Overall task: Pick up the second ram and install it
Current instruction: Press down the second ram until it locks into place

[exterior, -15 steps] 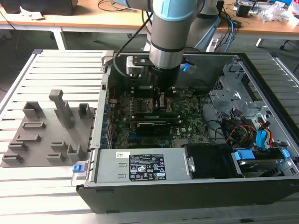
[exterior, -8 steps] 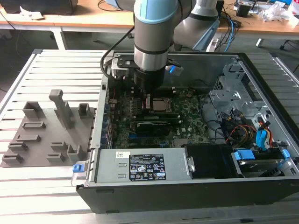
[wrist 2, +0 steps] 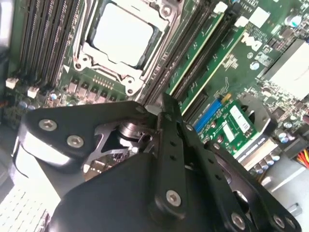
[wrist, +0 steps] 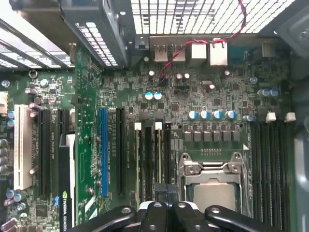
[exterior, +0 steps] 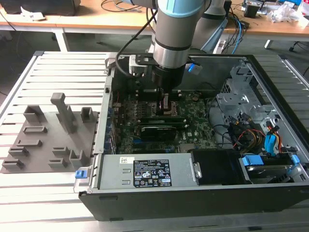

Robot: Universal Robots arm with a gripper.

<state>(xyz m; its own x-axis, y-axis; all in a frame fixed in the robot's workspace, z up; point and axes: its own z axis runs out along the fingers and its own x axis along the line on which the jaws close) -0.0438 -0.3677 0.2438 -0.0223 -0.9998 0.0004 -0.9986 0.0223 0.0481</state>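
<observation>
Nearest the exterior camera sits the open case (exterior: 145, 203); at its left lies a grey tray (exterior: 48, 140). Above the motherboard (exterior: 193, 128) the gripper (exterior: 164, 104) hangs. In the second wrist view its fingers (wrist 2: 166, 145) stand narrowed, tips touching a seated ram (wrist 2: 212, 67). The first wrist view shows two filled slots (wrist: 147, 159) beside the CPU socket (wrist: 212, 188).

Exterior view is lit evenly from overhead w/ soft shadows; the computer case (exterior: 193, 193) interior is left dim under the arm, and the slatted table (exterior: 53, 72) is rendered bright. In the second wrist view, glare is thrown off the CPU lid (wrist 2: 123, 34), washed near-white, and the gripper (wrist 2: 164, 121) body close to the lens is seen dark and soft. In the first wrist view, the vent grille (wrist: 193, 14) is blown out by backlight, while the motherboard (wrist: 207, 96) is held fairly sharp.
</observation>
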